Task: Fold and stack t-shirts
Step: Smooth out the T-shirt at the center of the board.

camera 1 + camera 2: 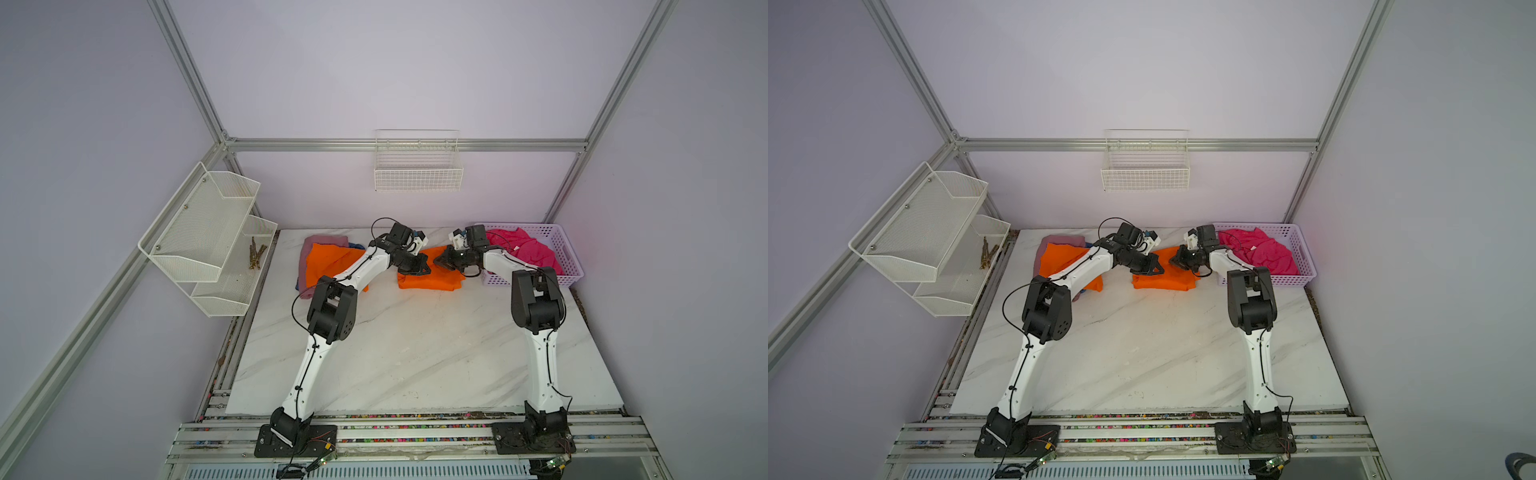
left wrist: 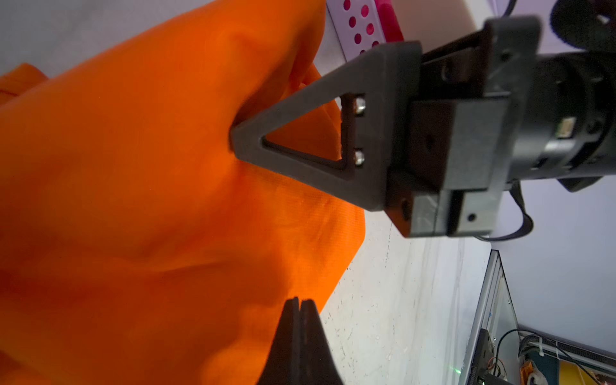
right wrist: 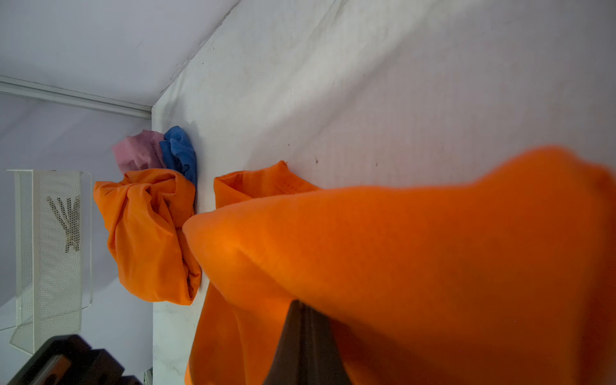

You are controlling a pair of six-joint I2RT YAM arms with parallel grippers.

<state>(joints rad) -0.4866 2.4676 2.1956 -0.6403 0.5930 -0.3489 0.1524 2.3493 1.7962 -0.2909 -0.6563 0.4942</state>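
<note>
Folded orange t-shirt lies on the table under and between my two claws. Its long axis runs from the left claw across to the right claw, roughly along the table's far edge. My right claw is clamped on a fold of it: in the left wrist view its tip digs into bunched cloth, and a flap is raised off the table there. My left claw has its jaws pressed together at the shirt's end on its own side; I cannot tell whether cloth is caught between them. Out past the left claw, a second orange t-shirt sits on a mauve-pink t-shirt, with a blue t-shirt showing at the pile's edge, near but apart from the one I hold. Just outside the right claw stands the basket with the hot pink t-shirt, its wall close to the shirt's end. Bare table opens wide on the near side of both claws
</note>
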